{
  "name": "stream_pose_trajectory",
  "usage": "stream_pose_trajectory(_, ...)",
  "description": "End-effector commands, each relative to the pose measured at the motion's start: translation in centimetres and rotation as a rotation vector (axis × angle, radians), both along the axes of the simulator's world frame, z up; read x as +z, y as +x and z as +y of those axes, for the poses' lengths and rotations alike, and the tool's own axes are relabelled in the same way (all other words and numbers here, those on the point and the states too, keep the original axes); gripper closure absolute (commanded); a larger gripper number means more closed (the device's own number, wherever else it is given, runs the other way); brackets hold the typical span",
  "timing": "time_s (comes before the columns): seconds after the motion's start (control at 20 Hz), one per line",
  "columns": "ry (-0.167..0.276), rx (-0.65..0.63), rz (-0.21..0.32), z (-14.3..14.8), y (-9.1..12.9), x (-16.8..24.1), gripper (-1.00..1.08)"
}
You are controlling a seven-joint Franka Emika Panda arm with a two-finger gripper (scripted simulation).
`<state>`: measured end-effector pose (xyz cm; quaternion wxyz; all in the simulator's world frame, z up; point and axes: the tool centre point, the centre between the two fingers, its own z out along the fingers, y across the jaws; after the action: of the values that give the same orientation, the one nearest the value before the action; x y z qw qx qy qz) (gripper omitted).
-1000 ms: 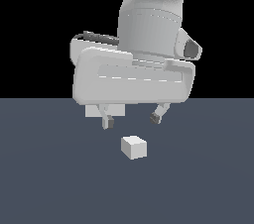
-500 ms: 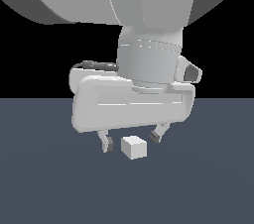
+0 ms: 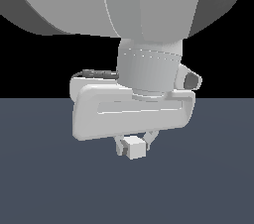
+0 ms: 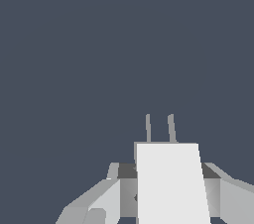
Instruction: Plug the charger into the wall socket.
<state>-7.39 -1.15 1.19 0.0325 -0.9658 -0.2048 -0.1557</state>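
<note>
The charger (image 3: 135,147) is a small white block resting on the dark grey floor (image 3: 54,178). My gripper (image 3: 134,143) stands straight above it, one finger pressed against each side, shut on the block. In the wrist view the charger (image 4: 171,183) fills the space between the fingers (image 4: 119,191), and its two thin prongs (image 4: 171,128) stick out from its far end. The wall socket is out of view in both views.
The arm's large pale body (image 3: 144,0) fills the upper part of the exterior view. The dark grey floor (image 4: 99,44) stretches around the charger.
The gripper has come down over the charger. Its fingers, which were spread wide on either side, have drawn in against the block.
</note>
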Motion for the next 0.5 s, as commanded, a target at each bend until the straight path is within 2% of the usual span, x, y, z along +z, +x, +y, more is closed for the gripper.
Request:
stream_pose_trajectory(0.0, 0.0, 0.0, 0.0, 0.0, 0.0, -0.03, 1.08)
stream_pose_trajectory(0.45, 0.0, -0.008, -0.001, 0.21, 0.09, 0.3, 1.08)
